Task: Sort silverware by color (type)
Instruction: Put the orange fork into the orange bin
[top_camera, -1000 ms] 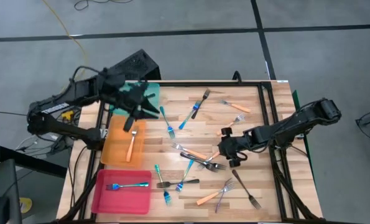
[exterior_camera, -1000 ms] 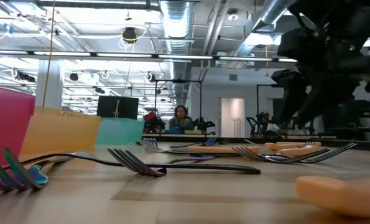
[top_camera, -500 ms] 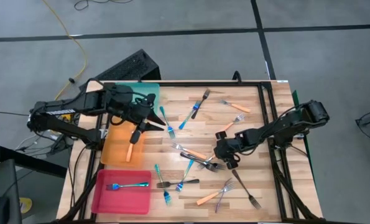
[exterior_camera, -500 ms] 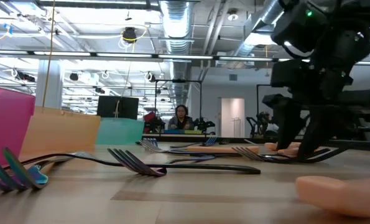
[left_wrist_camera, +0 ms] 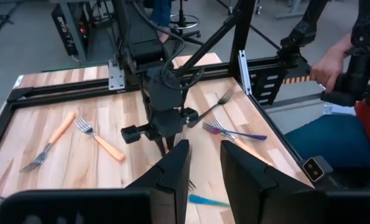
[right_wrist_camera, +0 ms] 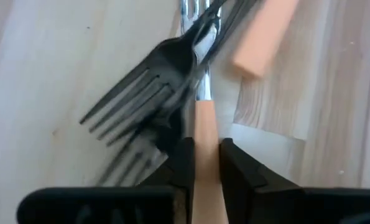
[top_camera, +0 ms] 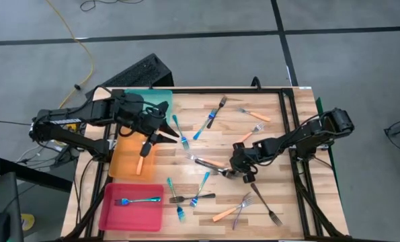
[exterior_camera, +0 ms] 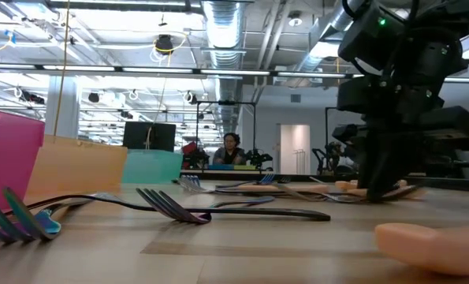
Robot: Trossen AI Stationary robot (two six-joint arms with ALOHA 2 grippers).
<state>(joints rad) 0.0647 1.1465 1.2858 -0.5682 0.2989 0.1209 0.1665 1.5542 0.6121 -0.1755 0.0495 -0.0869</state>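
Right wrist view: right gripper [right_wrist_camera: 206,158] clamped on slim orange-handled fork [right_wrist_camera: 204,121], in the fork heap right of mid-table.

Best lifted straight and slowly, with all-dark grey-black fork [right_wrist_camera: 148,84] overlapping its metal neck and likely to ride up. Worth shaking free before carrying across wooden slat table [top_camera: 280,117] to flat orange plastic tray [top_camera: 122,168] on the left. En route: scattered teal-handled fork [top_camera: 204,180] and others. Left gripper [top_camera: 167,134] beside that tray, fingers slightly parted and empty, possibly crowding the drop.
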